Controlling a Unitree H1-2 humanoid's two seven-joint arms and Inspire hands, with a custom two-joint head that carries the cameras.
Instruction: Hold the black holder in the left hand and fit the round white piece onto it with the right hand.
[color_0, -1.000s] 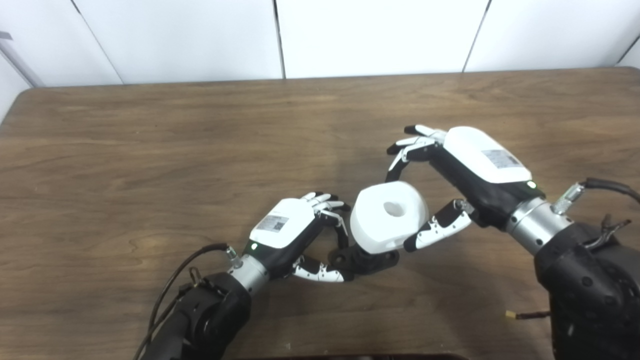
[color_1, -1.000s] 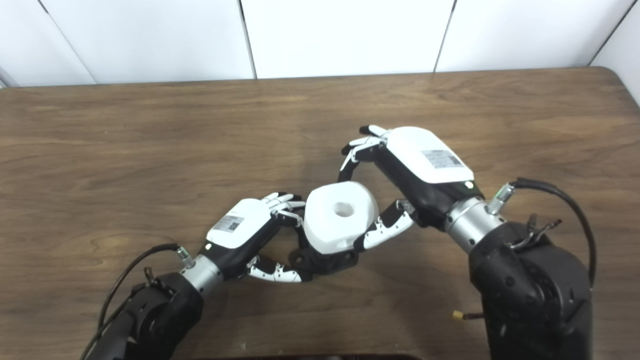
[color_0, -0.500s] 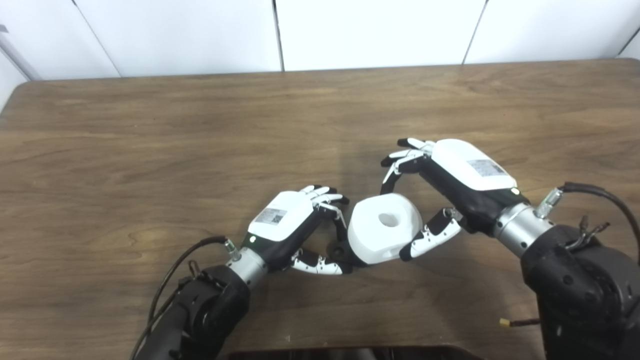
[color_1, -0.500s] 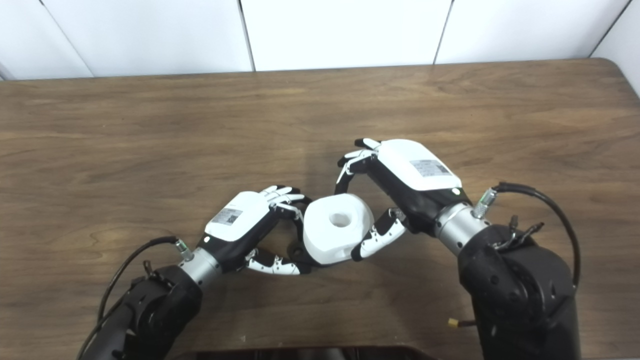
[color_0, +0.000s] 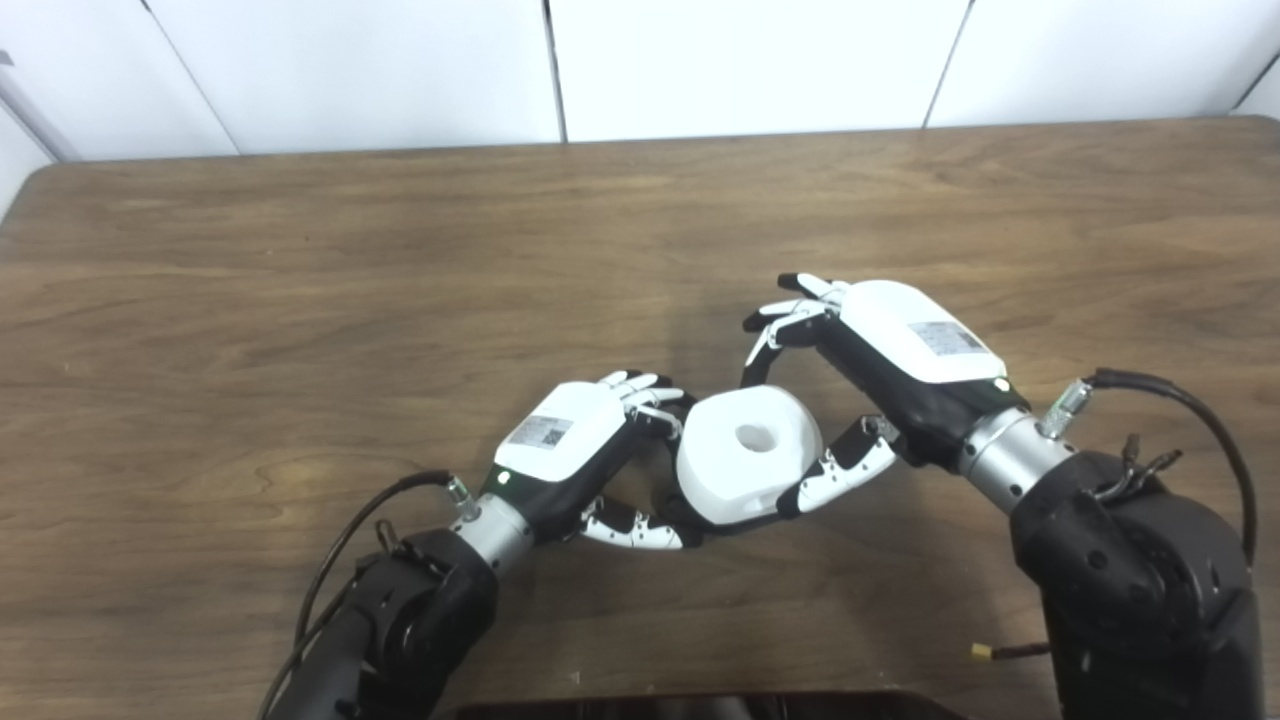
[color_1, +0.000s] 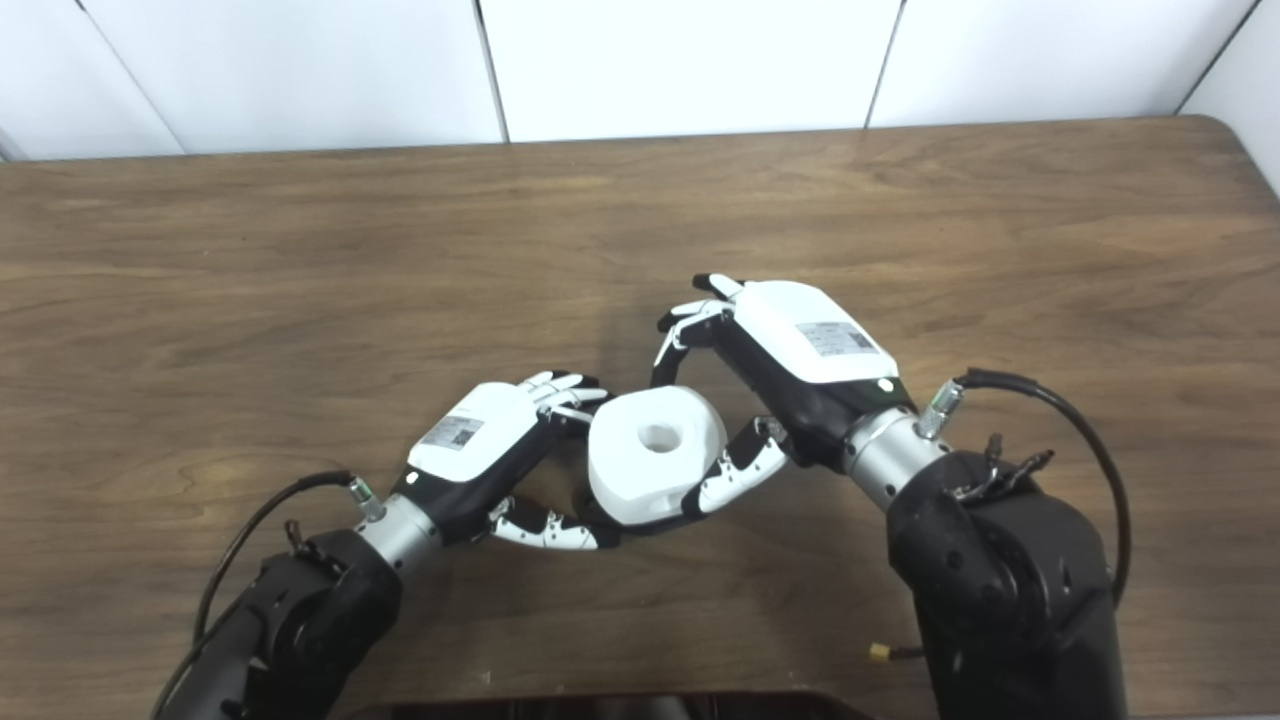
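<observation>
The round white piece (color_0: 750, 455), thick with a centre hole, sits between both hands near the table's front middle. My right hand (color_0: 885, 345) is part open around it, its thumb at the near right side and its fingers at the far edge. My left hand (color_0: 575, 445) is curled on the black holder (color_0: 715, 525), of which only a dark sliver shows under the white piece. The white piece rests over the holder and touches the left hand's fingers (color_1: 560, 395). I cannot tell how deep it sits on the holder.
The brown wooden table (color_0: 300, 280) runs back to a white panelled wall. Its left far corner is rounded. Cables (color_1: 1040, 400) hang off both wrists. A dark object lies along the bottom edge (color_0: 700, 705).
My right hand has brought the white piece left and down over the holder, which now hardly shows. The left hand has held its place. The camera tilted after the first frames.
</observation>
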